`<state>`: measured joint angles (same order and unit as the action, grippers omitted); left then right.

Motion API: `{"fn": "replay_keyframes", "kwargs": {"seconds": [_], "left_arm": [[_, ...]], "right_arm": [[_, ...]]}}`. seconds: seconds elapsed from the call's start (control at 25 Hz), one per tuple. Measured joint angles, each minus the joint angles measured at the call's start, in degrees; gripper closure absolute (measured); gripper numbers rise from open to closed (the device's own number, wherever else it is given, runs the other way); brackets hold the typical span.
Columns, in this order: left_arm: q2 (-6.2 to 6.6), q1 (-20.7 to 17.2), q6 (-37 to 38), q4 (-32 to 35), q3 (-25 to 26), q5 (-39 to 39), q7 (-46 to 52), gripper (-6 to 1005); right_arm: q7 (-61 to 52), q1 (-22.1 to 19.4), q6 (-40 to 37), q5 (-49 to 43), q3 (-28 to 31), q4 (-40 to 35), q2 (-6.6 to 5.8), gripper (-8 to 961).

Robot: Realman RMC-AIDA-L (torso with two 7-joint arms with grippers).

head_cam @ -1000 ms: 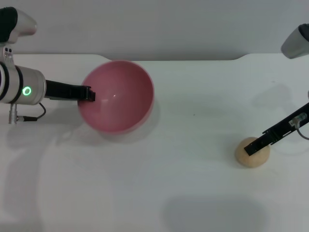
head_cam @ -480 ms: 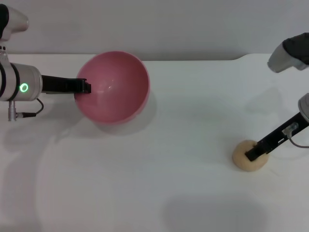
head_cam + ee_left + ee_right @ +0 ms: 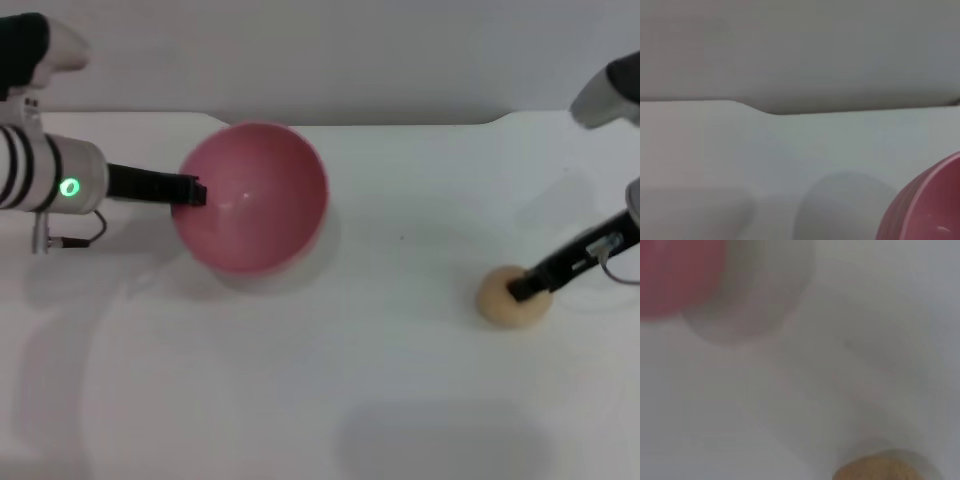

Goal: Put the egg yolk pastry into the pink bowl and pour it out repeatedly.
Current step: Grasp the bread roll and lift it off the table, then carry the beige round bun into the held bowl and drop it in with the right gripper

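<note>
Since half a second ago the pink bowl (image 3: 252,196) has shifted a little toward the right of the head view and slightly lower, carried by the left gripper (image 3: 190,191), and the egg yolk pastry (image 3: 511,297) now sits a touch higher in the frame with the right gripper (image 3: 522,289) on it.

Going left to right in the head view, we see the left arm's silver wrist with its green light at the upper left, and its dark fingers reaching right to the bowl's left rim. They are closed on that rim, holding the bowl tilted so that its glossy inside faces us. The bowl sits in the upper left-centre of the frame, over the white table (image 3: 380,380); we cannot tell whether its base touches the surface. In the left wrist view only a curved piece of the bowl shows at the lower right corner.

At the right of the head view, low of centre, the pastry is held above the table, well apart from the bowl. The right gripper's dark tip rests against its top; its fingers are only slightly apart. In the right wrist view the pastry peeks in at the bottom edge.
</note>
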<state>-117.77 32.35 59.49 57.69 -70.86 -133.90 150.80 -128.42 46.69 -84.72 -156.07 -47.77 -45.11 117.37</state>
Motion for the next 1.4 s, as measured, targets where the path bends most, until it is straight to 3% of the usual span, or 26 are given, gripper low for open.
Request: {"fn": "replay_keyframes", "kwargs": {"seconds": [0.24,0.48,0.72,0.92,1.2,1.32,1.4], "left_arm": [[-0.02,3.1,5.0,0.2,-2.4,-0.2,0.0,1000],[-0.38,5.3,6.6,0.3,-7.8,-0.3,0.5,1001],[-0.78,6.5,4.5,0.0,-12.5,-0.3,2.2,1000],[-0.87,6.8,3.3,0.1,-13.1,0.1,2.4,1000],[-0.89,6.9,1.4,0.0,-13.3,0.2,2.3,1001],[-0.75,5.7,-2.2,0.2,-13.3,0.2,1.8,1001],[-0.63,4.2,-5.7,1.3,-13.3,0.3,1.7,1001]], "right_arm": [[3.9,0.4,-4.3,8.9,2.8,-6.7,-0.25,834],[9.5,0.8,-10.7,25.4,2.0,-15.5,0.39,885],[11.0,1.7,-11.9,26.1,-6.2,-16.0,0.93,907],[9.4,2.0,-9.9,23.8,-13.9,-14.2,1.54,916],[6.8,1.9,-7.8,24.5,-14.6,-15.0,1.73,696],[4.0,1.8,-7.0,24.6,-8.6,-15.7,1.44,635],[3.8,1.3,-6.8,24.6,-1.5,-15.8,1.03,595]]}}
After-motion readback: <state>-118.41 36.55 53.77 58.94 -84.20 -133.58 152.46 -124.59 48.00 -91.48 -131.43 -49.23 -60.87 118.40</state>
